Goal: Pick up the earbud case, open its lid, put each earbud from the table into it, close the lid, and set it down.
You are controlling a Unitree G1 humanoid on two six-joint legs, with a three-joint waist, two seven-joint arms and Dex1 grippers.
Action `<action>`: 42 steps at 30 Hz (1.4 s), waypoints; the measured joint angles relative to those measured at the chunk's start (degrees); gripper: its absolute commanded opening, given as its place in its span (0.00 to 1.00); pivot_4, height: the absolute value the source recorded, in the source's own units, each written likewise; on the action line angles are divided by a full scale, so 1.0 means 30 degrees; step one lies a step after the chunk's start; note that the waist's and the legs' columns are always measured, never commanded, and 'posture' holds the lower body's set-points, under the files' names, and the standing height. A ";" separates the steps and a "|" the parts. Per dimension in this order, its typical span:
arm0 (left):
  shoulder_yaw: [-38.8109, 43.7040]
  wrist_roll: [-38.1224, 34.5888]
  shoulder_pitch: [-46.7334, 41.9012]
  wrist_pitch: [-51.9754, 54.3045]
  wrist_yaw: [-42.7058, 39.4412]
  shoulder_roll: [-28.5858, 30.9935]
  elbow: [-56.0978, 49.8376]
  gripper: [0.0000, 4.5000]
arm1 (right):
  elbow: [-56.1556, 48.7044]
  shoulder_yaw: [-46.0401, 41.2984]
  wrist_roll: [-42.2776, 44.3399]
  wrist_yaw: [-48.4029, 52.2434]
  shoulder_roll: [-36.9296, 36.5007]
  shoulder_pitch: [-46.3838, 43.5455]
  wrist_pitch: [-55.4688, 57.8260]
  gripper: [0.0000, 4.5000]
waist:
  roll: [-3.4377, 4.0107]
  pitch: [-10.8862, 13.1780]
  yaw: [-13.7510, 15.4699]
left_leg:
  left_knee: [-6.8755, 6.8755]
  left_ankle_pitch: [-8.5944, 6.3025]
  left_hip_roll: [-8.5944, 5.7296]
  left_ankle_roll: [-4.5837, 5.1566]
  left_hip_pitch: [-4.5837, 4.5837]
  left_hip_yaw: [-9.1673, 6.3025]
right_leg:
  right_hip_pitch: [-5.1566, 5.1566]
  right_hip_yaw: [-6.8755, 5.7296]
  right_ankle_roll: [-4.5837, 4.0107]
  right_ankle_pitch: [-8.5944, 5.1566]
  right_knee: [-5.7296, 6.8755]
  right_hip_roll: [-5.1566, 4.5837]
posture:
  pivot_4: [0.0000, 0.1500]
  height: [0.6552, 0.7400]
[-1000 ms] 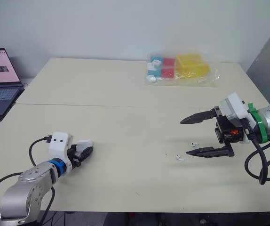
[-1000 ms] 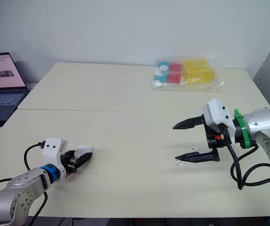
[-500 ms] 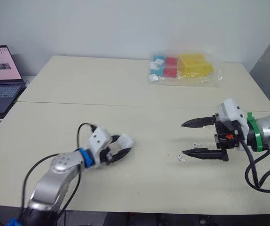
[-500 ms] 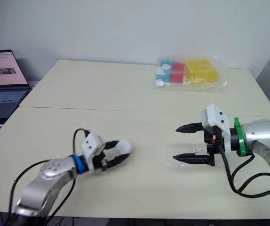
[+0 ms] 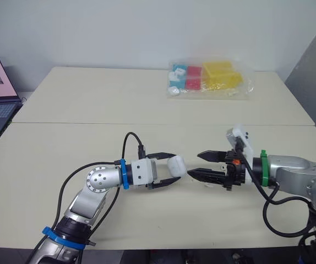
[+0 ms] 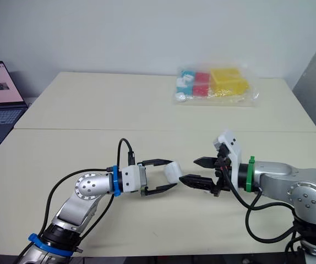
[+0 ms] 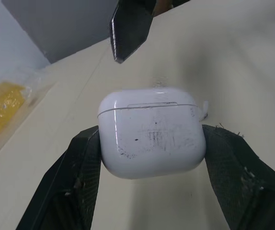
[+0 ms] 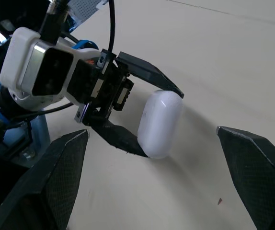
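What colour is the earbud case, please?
White case, with dark scuffs; best in the left wrist view.

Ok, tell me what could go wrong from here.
1. The left gripper pinches the earbud case only by its sides; the open right gripper could twist it loose when prying the closed lid.
2. An earbud lies on the table just under the right gripper's lower finger and might get knocked away.
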 measured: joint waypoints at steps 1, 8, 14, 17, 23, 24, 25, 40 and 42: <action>-0.0065 -0.0009 -0.0168 -0.0274 -0.0096 -0.0103 0.0039 0.62 | 0.0222 0.0192 0.0385 -0.0449 0.0236 -0.0007 0.0110 1.00 | 0.0000 0.0000 -0.0004 | -0.0001 0.0000 0.0000 0.0000 0.0000 0.0001 | -0.0001 0.0000 0.0000 0.0000 0.0000 0.0001 | 1.00 1.00; -0.0065 -0.0149 -0.0642 -0.0851 -0.0152 -0.0333 0.0197 0.62 | 0.1573 0.0919 0.1621 -0.1959 0.0313 -0.0140 0.0654 1.00 | 0.0000 0.0000 -0.0016 | -0.0002 0.0000 0.0009 0.0002 -0.0004 -0.0002 | -0.0003 -0.0002 0.0002 -0.0001 -0.0003 0.0012 | 1.00 1.00; -0.0044 -0.0432 -0.0805 -0.0408 -0.0138 -0.0253 0.0049 0.62 | 0.2388 0.1646 0.2026 -0.2316 0.1002 -0.0160 0.0578 1.00 | 0.0001 0.0000 -0.0025 | -0.0005 0.0000 0.0021 0.0002 0.0000 -0.0007 | -0.0003 -0.0005 0.0002 -0.0001 -0.0001 0.0029 | 1.00 1.00; -0.0044 -0.0434 -0.0784 -0.0205 -0.0132 -0.0241 -0.0384 0.62 | 0.2785 0.1647 0.2460 -0.2545 0.1288 -0.0218 0.0385 0.91 | 0.0001 -0.0001 -0.0025 | -0.0005 0.0000 0.0018 0.0002 -0.0005 -0.0005 | -0.0003 -0.0004 0.0002 -0.0001 -0.0008 0.0028 | 1.00 1.00; -0.0044 -0.0448 -0.0779 -0.0131 -0.0134 -0.0223 -0.0438 0.62 | 0.3002 0.1644 0.3074 -0.2753 0.1284 -0.0287 0.0052 0.46 | 0.0001 -0.0001 -0.0024 | -0.0006 0.0000 0.0021 0.0002 -0.0004 -0.0007 | -0.0003 -0.0007 0.0002 -0.0001 -0.0006 0.0029 | 1.00 1.00; -0.0044 -0.0454 -0.0760 -0.0131 -0.0135 -0.0225 -0.0474 0.62 | 0.3086 0.1644 0.3302 -0.2776 0.1279 -0.0286 -0.0015 0.38 | 0.0001 -0.0001 -0.0026 | -0.0006 0.0000 0.0021 0.0002 -0.0004 -0.0006 | -0.0004 -0.0006 0.0002 -0.0002 -0.0006 0.0029 | 1.00 1.00; -0.0043 -0.0481 -0.0745 -0.0136 -0.0137 -0.0223 -0.0564 0.62 | 0.3179 0.1642 0.3357 -0.2851 0.1240 -0.0284 -0.0064 0.30 | 0.0001 0.0000 -0.0024 | -0.0006 0.0000 0.0022 0.0002 -0.0005 -0.0006 | -0.0004 -0.0007 0.0002 -0.0001 -0.0007 0.0029 | 1.00 1.00; -0.0003 -0.1220 -0.0477 0.0303 -0.0023 -0.0421 -0.0857 0.88 | 0.3508 0.2014 0.4339 -0.2824 0.0349 -0.0664 -0.0207 0.18 | 0.0001 0.0000 -0.0027 | -0.0011 0.0000 0.0024 0.0003 -0.0010 -0.0005 | -0.0017 -0.0004 0.0002 -0.0002 -0.0008 0.0029 | 1.00 1.00; 0.0037 -0.1187 -0.0479 0.0974 -0.0141 0.0016 -0.0902 1.00 | 0.3510 0.2241 0.4234 -0.2601 0.0101 -0.0840 -0.0173 0.18 | 0.0002 0.0000 -0.0031 | -0.0011 0.0000 0.0026 0.0003 -0.0016 -0.0005 | -0.0029 -0.0001 0.0002 -0.0002 -0.0004 0.0034 | 1.00 1.00</action>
